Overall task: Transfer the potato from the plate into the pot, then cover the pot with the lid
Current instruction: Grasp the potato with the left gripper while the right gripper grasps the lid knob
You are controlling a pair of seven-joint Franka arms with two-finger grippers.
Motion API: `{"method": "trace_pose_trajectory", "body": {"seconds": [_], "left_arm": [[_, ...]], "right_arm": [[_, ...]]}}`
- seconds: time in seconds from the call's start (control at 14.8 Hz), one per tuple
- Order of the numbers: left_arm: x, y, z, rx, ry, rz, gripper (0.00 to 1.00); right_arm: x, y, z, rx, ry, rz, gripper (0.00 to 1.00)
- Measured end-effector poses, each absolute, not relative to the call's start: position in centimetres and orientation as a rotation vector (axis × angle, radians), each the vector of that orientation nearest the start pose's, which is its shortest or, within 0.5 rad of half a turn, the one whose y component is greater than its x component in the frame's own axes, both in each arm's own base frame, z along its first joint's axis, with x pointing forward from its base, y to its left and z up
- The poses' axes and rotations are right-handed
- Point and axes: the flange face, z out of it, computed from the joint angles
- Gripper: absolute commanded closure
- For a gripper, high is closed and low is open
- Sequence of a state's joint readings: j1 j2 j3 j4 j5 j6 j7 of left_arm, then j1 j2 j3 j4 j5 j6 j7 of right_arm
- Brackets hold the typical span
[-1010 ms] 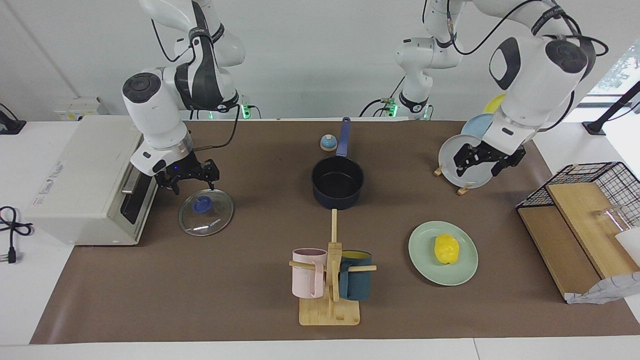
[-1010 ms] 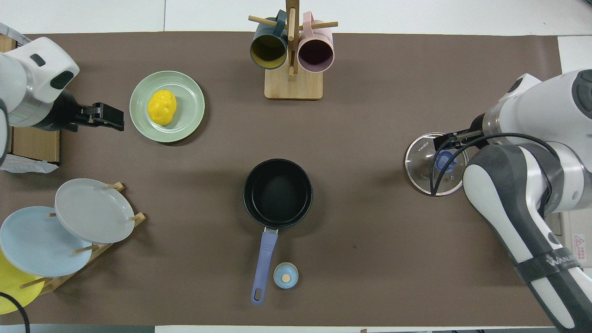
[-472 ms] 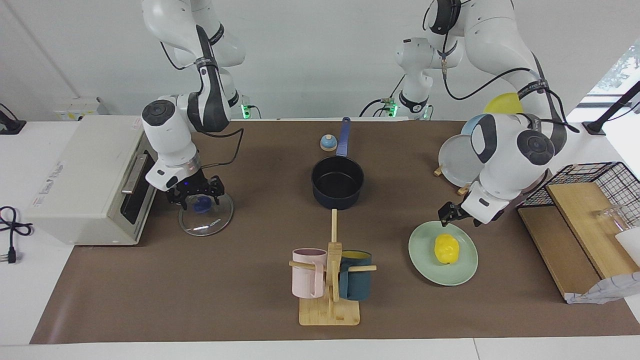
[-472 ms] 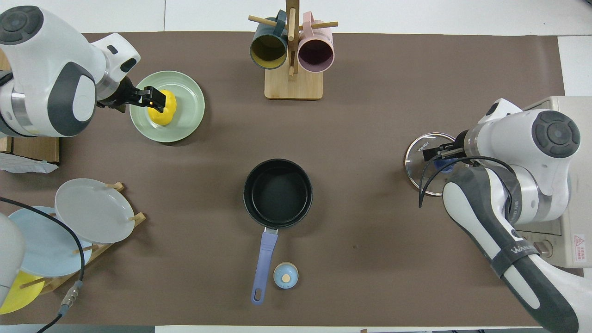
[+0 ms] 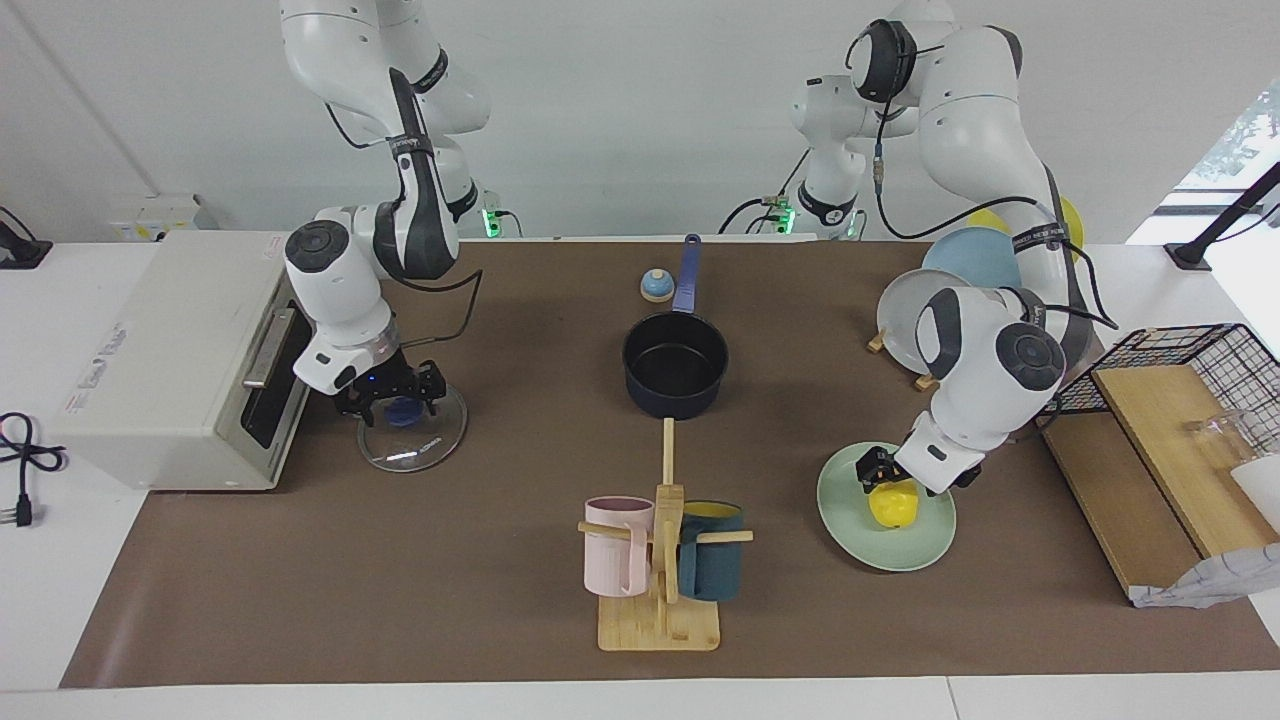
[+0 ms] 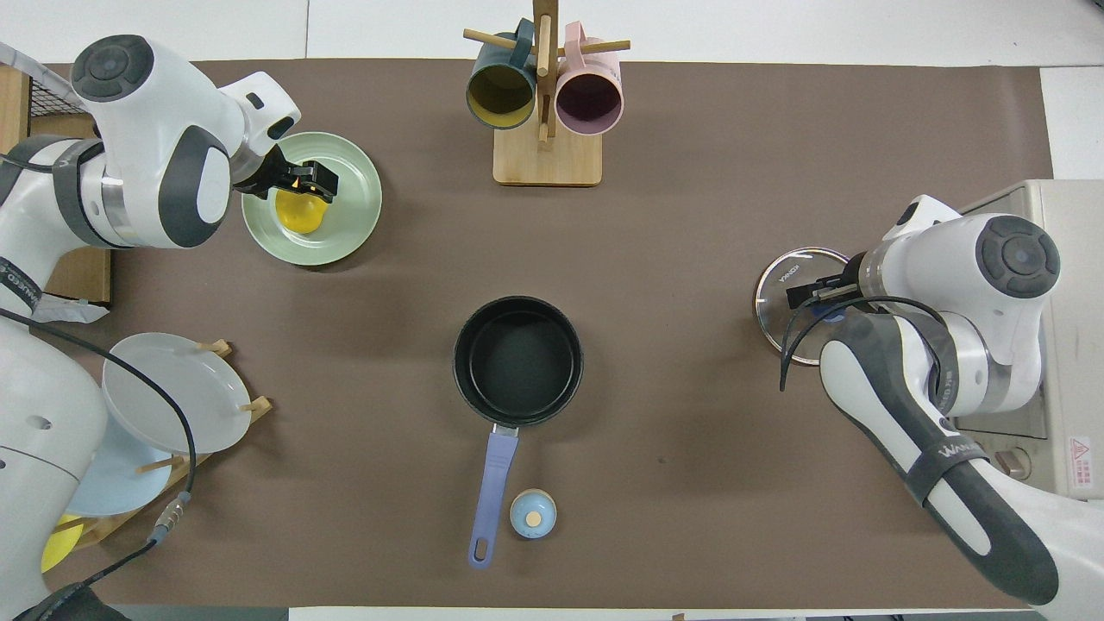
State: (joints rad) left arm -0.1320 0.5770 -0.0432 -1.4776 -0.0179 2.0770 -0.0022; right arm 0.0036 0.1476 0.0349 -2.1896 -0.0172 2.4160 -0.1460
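The yellow potato (image 5: 897,509) (image 6: 298,212) lies on the mint-green plate (image 5: 858,538) (image 6: 355,216) toward the left arm's end of the table. My left gripper (image 5: 886,478) (image 6: 305,179) is down on the potato, its fingers open on either side of it. The navy pot (image 5: 675,366) (image 6: 517,360) stands empty mid-table, its handle pointing toward the robots. The glass lid (image 5: 418,442) (image 6: 783,295) lies flat toward the right arm's end. My right gripper (image 5: 392,397) (image 6: 816,293) is low over the lid's blue knob, fingers open around it.
A wooden mug rack (image 5: 660,565) with a pink and a teal mug stands farther from the robots than the pot. A plate rack (image 5: 915,322), a wire basket with boards (image 5: 1170,400), a white oven (image 5: 165,350) and a small blue-topped knob (image 5: 656,287) are also here.
My left gripper has swung over to the green plate and come down onto the potato. My right gripper has lowered onto the lid's knob.
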Motion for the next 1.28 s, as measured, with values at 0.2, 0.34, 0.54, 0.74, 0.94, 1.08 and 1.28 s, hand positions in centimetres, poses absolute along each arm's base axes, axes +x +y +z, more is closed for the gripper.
{"method": "trace_pose_trajectory", "body": {"seconds": [0.2, 0.34, 0.54, 0.74, 0.94, 1.08, 1.28], "left_arm": [[70.2, -12.4, 33.8, -3.171, 0.269, -0.076, 0.0], [70.2, -12.4, 33.3, -3.162, 0.29, -0.084, 0.0], [69.9, -12.2, 32.4, -3.134, 0.327, -0.07, 0.0], [69.7, -12.2, 32.1, -3.133, 0.335, -0.069, 0.34], [69.8, -12.0, 32.0, -3.132, 0.332, -0.069, 1.0], [69.8, -11.9, 32.3, -3.132, 0.329, -0.077, 1.0], [70.0, -11.9, 32.8, -3.133, 0.326, -0.082, 1.0]], "right_arm": [[55.6, 2.2, 32.4, -3.135, -0.311, -0.114, 0.01], [55.5, 2.2, 32.3, -3.134, -0.317, -0.111, 0.03], [55.3, 1.9, 32.1, -3.13, -0.368, -0.101, 0.12], [55.3, 1.8, 32.0, -3.129, -0.382, -0.097, 0.38], [55.2, 1.8, 32.0, -3.129, -0.384, -0.091, 0.76], [55.1, 1.9, 32.0, -3.128, -0.388, -0.074, 0.98], [55.6, 2.4, 33.1, -3.124, -0.401, -0.016, 1.0]]}}
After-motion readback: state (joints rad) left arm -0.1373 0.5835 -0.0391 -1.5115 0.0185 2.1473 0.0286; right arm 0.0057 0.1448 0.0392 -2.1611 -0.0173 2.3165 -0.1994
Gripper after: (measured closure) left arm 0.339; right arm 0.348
